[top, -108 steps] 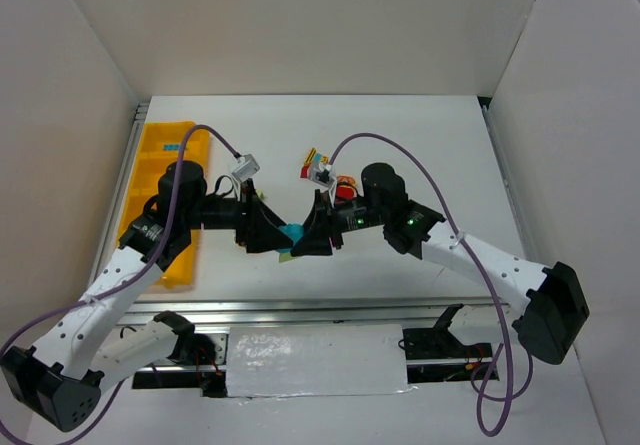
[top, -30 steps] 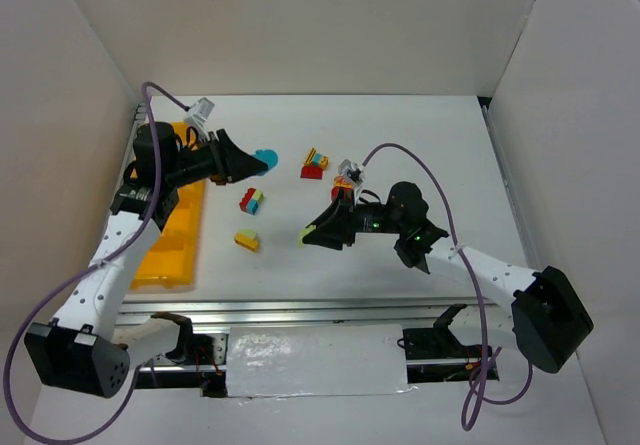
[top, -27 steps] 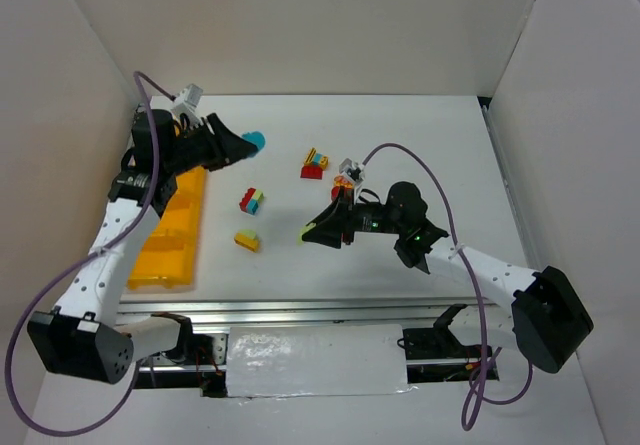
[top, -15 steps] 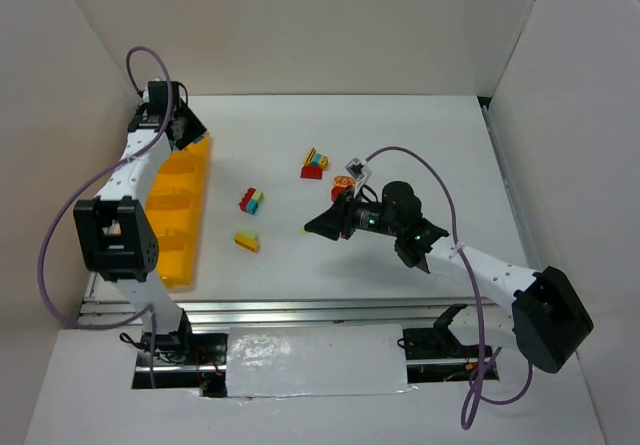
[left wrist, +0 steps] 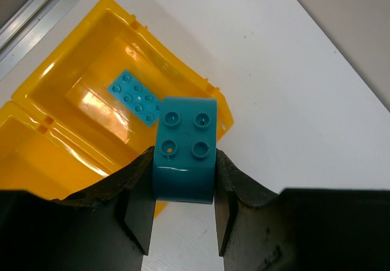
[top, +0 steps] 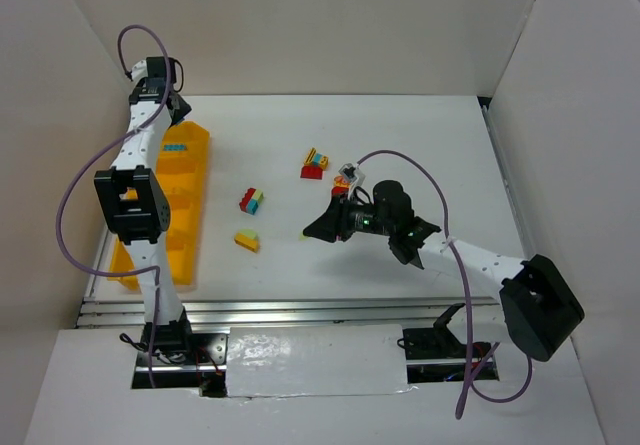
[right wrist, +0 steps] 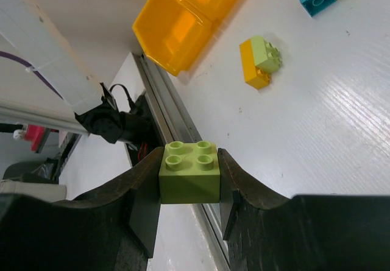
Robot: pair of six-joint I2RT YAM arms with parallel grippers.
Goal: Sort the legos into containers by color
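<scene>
On the white desk [top: 450,165] I'm early: one teal plate [left wrist: 135,95] lies in the tray's [top: 180,215] ten o'clock compartment, my left claw [left wrist: 183,179] is clamped on a teal brick [left wrist: 184,149] over its edge, my right claw [right wrist: 189,189] is clamped on a green brick [right wrist: 189,172], and clumps [top: 251,200] sit unsorted at centre.

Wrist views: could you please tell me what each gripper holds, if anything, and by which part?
The left gripper clamps a teal-blue plastic brick by its opposite side walls; the right gripper holds a pale green plastic brick the same way.
</scene>
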